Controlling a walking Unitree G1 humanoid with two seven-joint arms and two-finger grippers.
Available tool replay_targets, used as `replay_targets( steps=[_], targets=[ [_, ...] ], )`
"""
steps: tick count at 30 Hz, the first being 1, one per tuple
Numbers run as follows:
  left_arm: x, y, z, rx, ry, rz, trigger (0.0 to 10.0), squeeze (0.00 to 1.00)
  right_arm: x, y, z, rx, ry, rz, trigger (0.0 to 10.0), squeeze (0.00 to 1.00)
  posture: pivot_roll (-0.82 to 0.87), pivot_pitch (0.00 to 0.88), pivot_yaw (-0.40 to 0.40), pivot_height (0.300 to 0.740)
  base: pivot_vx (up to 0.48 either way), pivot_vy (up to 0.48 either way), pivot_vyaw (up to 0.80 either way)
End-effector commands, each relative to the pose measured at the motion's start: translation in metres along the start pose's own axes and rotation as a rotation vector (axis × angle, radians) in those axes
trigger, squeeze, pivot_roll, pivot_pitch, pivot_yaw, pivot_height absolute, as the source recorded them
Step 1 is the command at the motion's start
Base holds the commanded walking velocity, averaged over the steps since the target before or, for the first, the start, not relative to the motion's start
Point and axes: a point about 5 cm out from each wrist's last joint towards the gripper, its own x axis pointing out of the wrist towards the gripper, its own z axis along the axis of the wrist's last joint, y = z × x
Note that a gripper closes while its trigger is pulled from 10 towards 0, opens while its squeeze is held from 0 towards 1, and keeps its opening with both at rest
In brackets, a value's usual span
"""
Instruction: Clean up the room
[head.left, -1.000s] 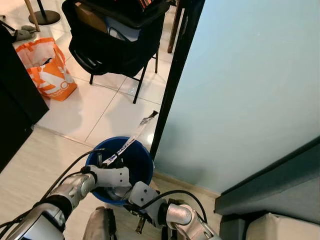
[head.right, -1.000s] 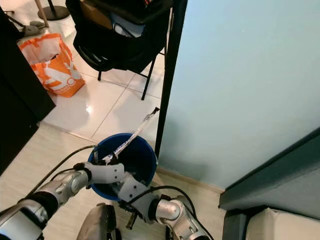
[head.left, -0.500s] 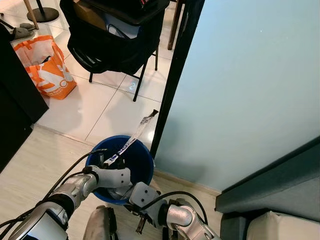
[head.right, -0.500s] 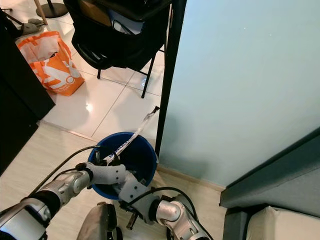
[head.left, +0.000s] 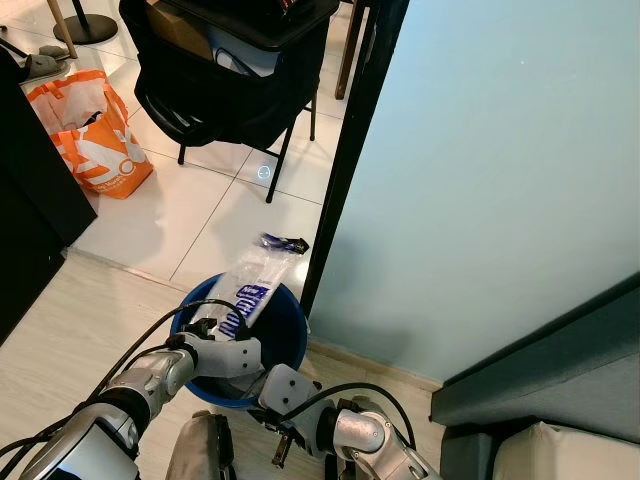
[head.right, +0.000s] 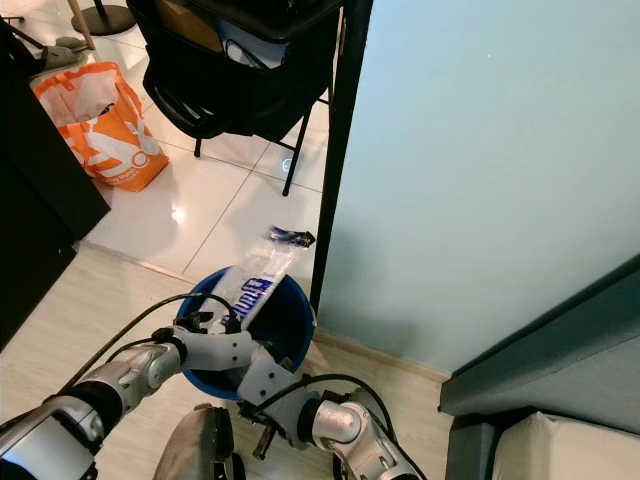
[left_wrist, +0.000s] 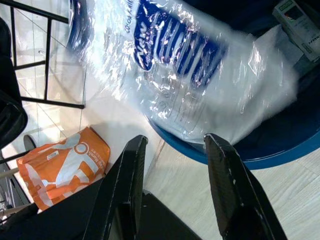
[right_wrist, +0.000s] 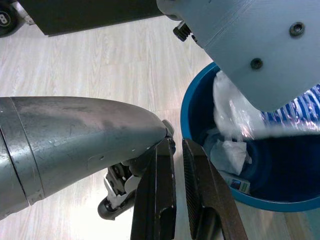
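Now the left tool (left_wrist: 172, 170), fingers spread and gripping nothing, hangs at the left rim of the one blue bin (head.left: 290, 330). The single clear wrapper (head.left: 250, 290) with blue print lies just ahead of it, long axis running away from the tool, lower end inside the bin and upper end poking out past the far rim. The right tool (right_wrist: 177, 190), fingers nearly together and empty, sits just beside the bin, so the left is nearer the wrapper.

Left gripper (left_wrist: 172, 187) agape, right gripper (right_wrist: 178, 192) nearly closed
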Motion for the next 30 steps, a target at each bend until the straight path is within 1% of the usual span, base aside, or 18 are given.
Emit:
replay_targets(
  steps=[1,7,9,12,13,15,16,18,19,20,21,23,24,25,26,27,29,30],
  targets=[
    [-0.001,-0.015,0.002,0.010,-0.008,-0.047,10.0,0.00,-0.002,0.005,-0.008,0.003,0.024,0.013,10.0,0.00,-0.04,0.337,-0.102,0.626,0.000,0.000,0.00],
    [-0.001,-0.016,0.002,-0.002,-0.010,-0.042,10.0,0.00,-0.002,0.004,-0.007,0.001,0.025,0.014,10.0,0.00,-0.04,0.337,-0.103,0.626,0.000,0.000,0.00],
    [-0.001,-0.016,0.002,-0.032,-0.010,-0.035,10.0,0.00,-0.002,0.004,-0.008,0.001,0.026,0.013,10.0,0.00,-0.04,0.338,-0.103,0.626,0.000,0.000,0.00],
    [-0.001,-0.016,0.003,-0.043,-0.011,-0.033,10.0,0.00,-0.002,0.004,-0.008,0.002,0.026,0.013,10.0,0.00,-0.04,0.336,-0.102,0.626,0.000,0.000,0.00],
    [-0.002,-0.017,0.003,-0.066,-0.011,-0.028,10.0,0.00,-0.002,0.004,-0.008,0.002,0.026,0.012,10.0,0.00,-0.04,0.336,-0.100,0.626,0.000,0.000,0.00],
    [-0.002,-0.017,0.003,-0.066,-0.011,-0.028,10.0,0.00,-0.002,0.004,-0.008,0.002,0.026,0.012,10.0,0.00,-0.04,0.336,-0.100,0.626,0.000,0.000,0.00],
    [-0.002,-0.017,0.002,-0.089,-0.010,-0.022,10.0,0.00,-0.002,0.004,-0.008,0.003,0.026,0.011,10.0,0.00,-0.04,0.336,-0.100,0.626,0.000,0.000,0.00],
    [-0.002,-0.017,0.002,-0.089,-0.010,-0.022,10.0,0.00,-0.002,0.004,-0.008,0.003,0.026,0.011,10.0,0.00,-0.04,0.336,-0.100,0.626,0.000,0.000,0.00],
    [-0.002,-0.007,-0.001,-0.326,0.022,0.063,10.0,0.00,-0.006,0.001,-0.012,0.017,0.027,-0.027,10.0,0.00,-0.03,0.302,-0.086,0.626,0.000,0.000,0.00],
    [-0.002,-0.007,-0.001,-0.326,0.022,0.063,10.0,0.00,-0.006,0.001,-0.012,0.017,0.027,-0.027,10.0,0.00,-0.03,0.302,-0.086,0.626,0.000,0.000,0.00],
    [-0.001,0.003,-0.005,-0.648,0.059,0.166,10.0,0.00,-0.011,-0.004,-0.016,0.053,0.031,-0.093,10.0,0.00,-0.02,0.279,-0.080,0.626,0.000,0.000,0.00],
    [-0.001,0.003,-0.005,-0.648,0.059,0.166,10.0,0.00,-0.011,-0.004,-0.016,0.053,0.031,-0.093,10.0,0.00,-0.02,0.279,-0.080,0.626,0.000,0.000,0.00],
    [-0.002,0.007,-0.010,-0.875,0.077,0.229,10.0,0.00,-0.014,-0.007,-0.020,0.080,0.034,-0.141,10.0,0.00,-0.02,0.279,-0.080,0.626,0.000,0.000,0.00],
    [-0.002,0.007,-0.010,-0.875,0.077,0.229,10.0,0.00,-0.014,-0.007,-0.020,0.080,0.034,-0.141,10.0,0.00,-0.02,0.279,-0.080,0.626,0.000,0.000,0.00],
    [-0.007,0.004,-0.013,-1.123,0.082,0.325,10.0,0.00,-0.022,-0.017,-0.027,0.181,0.037,-0.262,10.0,0.00,0.00,0.224,-0.075,0.626,0.000,0.000,0.00],
    [-0.012,-0.005,-0.013,-1.302,0.082,0.391,10.0,0.00,-0.031,-0.026,-0.036,0.282,0.046,-0.376,10.0,0.00,0.01,0.198,-0.072,0.626,0.000,0.000,0.00],
    [-0.012,-0.005,-0.013,-1.302,0.082,0.391,10.0,0.00,-0.031,-0.026,-0.036,0.282,0.046,-0.376,10.0,0.00,0.01,0.198,-0.072,0.626,0.000,0.000,0.00],
    [-0.016,-0.017,-0.013,-1.421,0.120,0.431,10.0,0.00,-0.039,-0.033,-0.043,0.357,0.055,-0.466,10.0,0.00,0.01,0.178,-0.067,0.626,0.000,0.000,0.00]
  ],
)
